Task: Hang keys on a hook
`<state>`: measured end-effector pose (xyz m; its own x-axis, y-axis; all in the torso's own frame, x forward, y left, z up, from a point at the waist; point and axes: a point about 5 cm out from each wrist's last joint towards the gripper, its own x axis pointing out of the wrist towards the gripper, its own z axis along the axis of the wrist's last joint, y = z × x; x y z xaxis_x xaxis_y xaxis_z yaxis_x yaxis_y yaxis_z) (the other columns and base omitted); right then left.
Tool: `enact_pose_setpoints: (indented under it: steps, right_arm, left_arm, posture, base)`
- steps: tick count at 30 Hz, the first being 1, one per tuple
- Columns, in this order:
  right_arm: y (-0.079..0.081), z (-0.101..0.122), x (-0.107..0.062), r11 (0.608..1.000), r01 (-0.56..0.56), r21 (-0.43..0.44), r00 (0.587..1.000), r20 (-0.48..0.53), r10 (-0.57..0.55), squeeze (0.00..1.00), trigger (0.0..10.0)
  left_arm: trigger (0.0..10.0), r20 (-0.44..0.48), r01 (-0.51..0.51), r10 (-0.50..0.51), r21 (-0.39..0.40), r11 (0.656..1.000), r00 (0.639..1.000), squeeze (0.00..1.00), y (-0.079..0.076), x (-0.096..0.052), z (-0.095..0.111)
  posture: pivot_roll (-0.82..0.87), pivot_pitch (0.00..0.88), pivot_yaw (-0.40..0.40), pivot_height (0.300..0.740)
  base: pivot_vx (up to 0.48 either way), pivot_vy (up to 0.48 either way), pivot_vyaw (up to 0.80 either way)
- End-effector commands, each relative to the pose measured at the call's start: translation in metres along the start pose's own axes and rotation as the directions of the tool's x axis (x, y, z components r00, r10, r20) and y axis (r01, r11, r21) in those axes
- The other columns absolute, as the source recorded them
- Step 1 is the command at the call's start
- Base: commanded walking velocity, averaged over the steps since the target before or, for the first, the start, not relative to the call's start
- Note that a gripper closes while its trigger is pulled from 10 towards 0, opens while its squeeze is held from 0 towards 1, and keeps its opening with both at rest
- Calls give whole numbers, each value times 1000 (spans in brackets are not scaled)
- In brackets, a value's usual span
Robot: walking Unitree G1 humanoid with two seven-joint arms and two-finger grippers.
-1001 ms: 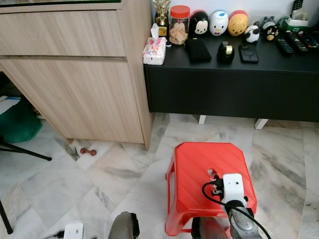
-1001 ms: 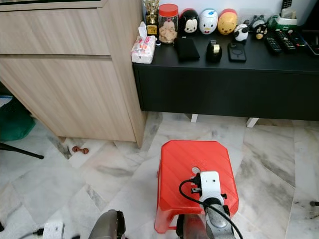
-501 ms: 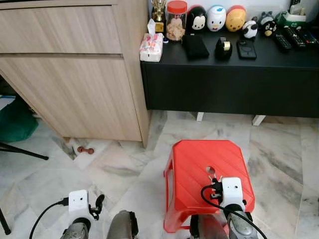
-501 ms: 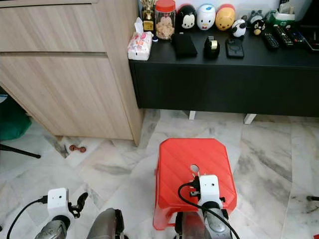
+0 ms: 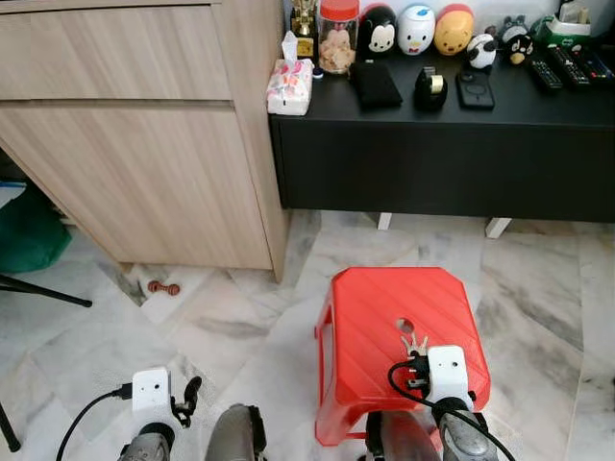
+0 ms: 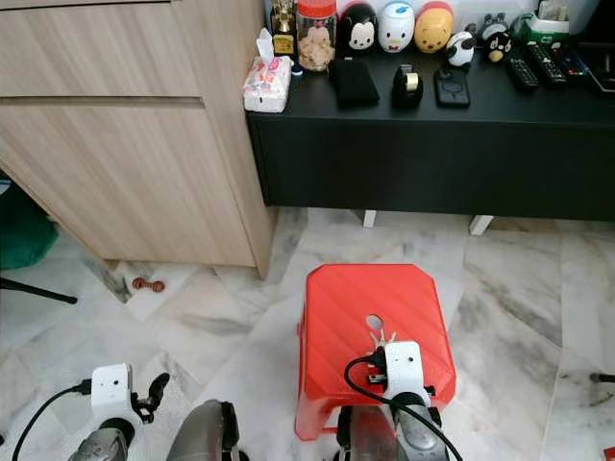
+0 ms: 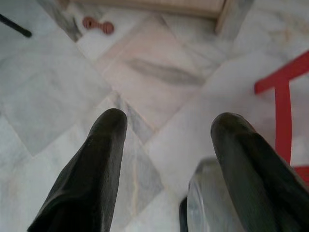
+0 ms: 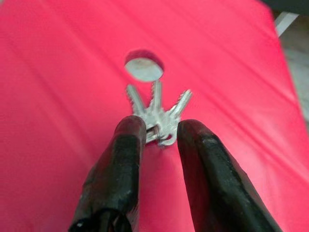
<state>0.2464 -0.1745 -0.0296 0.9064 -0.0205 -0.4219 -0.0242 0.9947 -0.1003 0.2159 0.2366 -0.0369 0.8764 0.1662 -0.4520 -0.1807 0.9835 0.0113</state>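
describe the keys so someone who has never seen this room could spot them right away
Find the red plastic stool on the marble floor in front of the black cabinet. On its seat, just below the round hole in the middle, lies the bunch of keys, three silver blades fanned out. The right gripper has its black fingers either side of the bunch's ring end.

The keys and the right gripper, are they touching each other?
Not touching. The right wrist view shows the right gripper fingers open above the keys on the red stool.
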Motion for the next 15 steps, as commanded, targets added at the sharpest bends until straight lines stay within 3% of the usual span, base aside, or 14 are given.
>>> enact_pose_setpoints:
  steps: [1, 15]
  right_arm:
    - [2, -4, -1, 1000, -5, 6, 1000, -25, 5, 0, 10000]
    - [-6, -8, 0, 999, 35, 11, 997, -64, -35, 0, 10000]
  left_arm:
    - [10000, -26, -2, 2, 5, 1000, 1000, 0, 3, -5, -8]
    - [10000, -45, 3, -2, 22, 1000, 999, 0, 7, -10, -14]
  posture:
    - [48, 207, 20, 626]
    - [59, 226, 23, 626]
  base:
    - [0, 0, 0]
    - [0, 0, 0]
